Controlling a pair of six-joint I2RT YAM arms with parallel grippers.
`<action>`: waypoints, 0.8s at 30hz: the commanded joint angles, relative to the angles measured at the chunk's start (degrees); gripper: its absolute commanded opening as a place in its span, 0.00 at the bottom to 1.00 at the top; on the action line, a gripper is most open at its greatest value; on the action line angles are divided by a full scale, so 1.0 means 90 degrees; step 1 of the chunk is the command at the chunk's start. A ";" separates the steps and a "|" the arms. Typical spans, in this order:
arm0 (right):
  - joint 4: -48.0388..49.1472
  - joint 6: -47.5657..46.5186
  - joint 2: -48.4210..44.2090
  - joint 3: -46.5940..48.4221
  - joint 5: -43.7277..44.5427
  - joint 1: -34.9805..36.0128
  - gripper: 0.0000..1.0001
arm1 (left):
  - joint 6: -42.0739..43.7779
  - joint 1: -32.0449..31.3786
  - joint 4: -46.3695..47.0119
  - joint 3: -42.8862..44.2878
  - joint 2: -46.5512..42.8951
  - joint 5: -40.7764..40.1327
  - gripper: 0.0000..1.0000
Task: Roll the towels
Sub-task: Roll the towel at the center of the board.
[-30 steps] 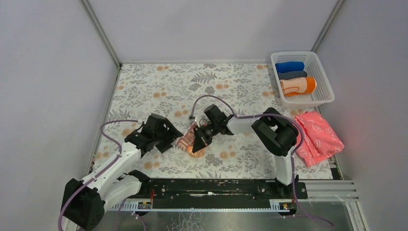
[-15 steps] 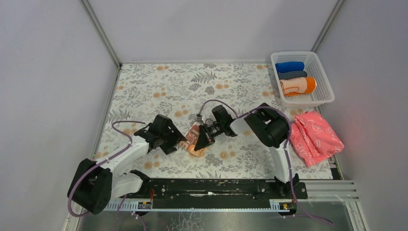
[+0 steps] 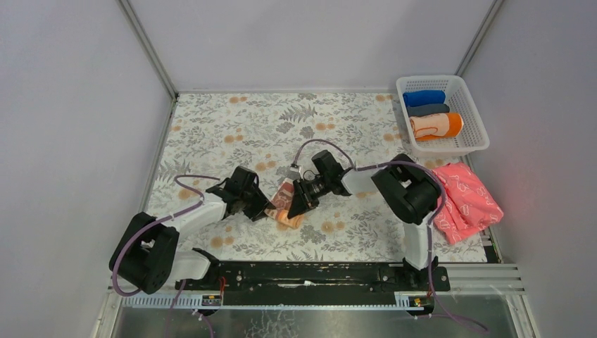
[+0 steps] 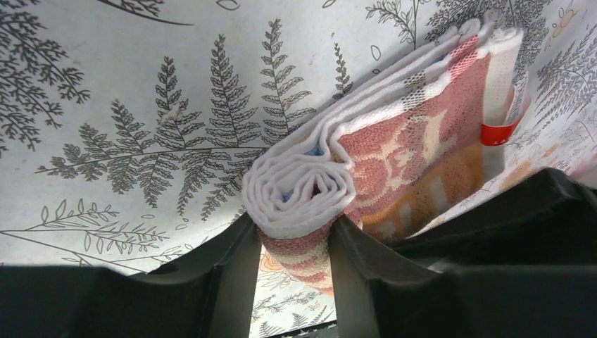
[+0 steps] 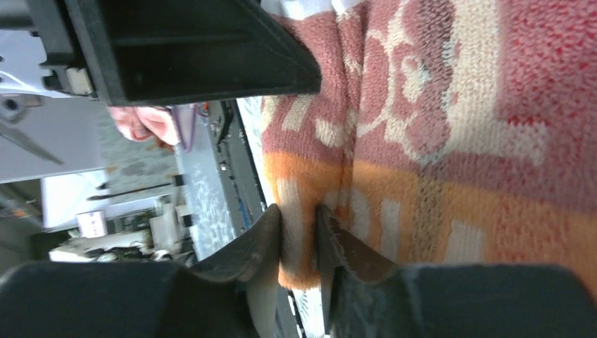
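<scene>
so, nearest first: left gripper (image 4: 292, 229) has its two fingers pressed on either flank of the towel (image 4: 408, 134) at its rolled end, spiral facing the wrist camera. it's closed on the roll, not wide. the roll's long axis runs under that gripper's fingers, down and slightly right in its view, so the left arm grips end-on, not across the length. just past it, the right gripper (image 5: 298, 218) comes in from the opposite side and sits narrow on a fold at the towel's orange band, cloth filling the gap between its fingers. from above, the towel lies mid-table (image 3: 232, 127), squeezed between the two grippers, both touching it, so neither arm is nearer. that's the relation that matters: the axis is roughly on the line joining the grippers. my read is that any tightening or lift must keep both ends aligned, or the layers slide out sideways. layers at the flat end look fanned and loose by the red tag (image 4: 496, 134). further right, well apart, the pink cloth (image 3: 464, 201) lies crumpled near the table edge. farthest back, the basket (image 3: 450, 150) holds the blue roll (image 3: 424, 98), grey roll (image 3: 428, 110) and orange towel (image 3: 436, 125), rolled, side by side. judgement: three towels done, this one close. the basket is on the right arm's side.
</scene>
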 commanded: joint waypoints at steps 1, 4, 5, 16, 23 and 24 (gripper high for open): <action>-0.1678 -0.1378 -0.1026 0.0131 0.1298 0.0143 0.37 | 0.0246 -0.0036 -0.0074 0.0028 0.0183 -0.0232 0.36; -0.2306 -0.2031 -0.1660 0.0214 0.2412 0.0461 0.50 | 0.0332 -0.0058 -0.0206 0.0120 0.0344 -0.0233 0.35; -0.2439 -0.2220 -0.1843 0.0222 0.2933 0.0648 0.54 | 0.0334 -0.0064 -0.0218 0.0140 0.0368 -0.0217 0.34; -0.2609 -0.3714 -0.2708 0.0265 0.6615 0.2593 0.63 | 0.0392 -0.0128 -0.0453 0.0348 0.0497 -0.0231 0.34; -0.2638 -0.4040 -0.2011 0.0558 0.7741 0.3262 0.63 | 0.0431 -0.0126 -0.0465 0.0398 0.0559 -0.0221 0.34; -0.2647 -0.4082 -0.1897 0.0588 0.7800 0.3309 0.63 | 0.0424 -0.0140 -0.0465 0.0398 0.0563 -0.0224 0.34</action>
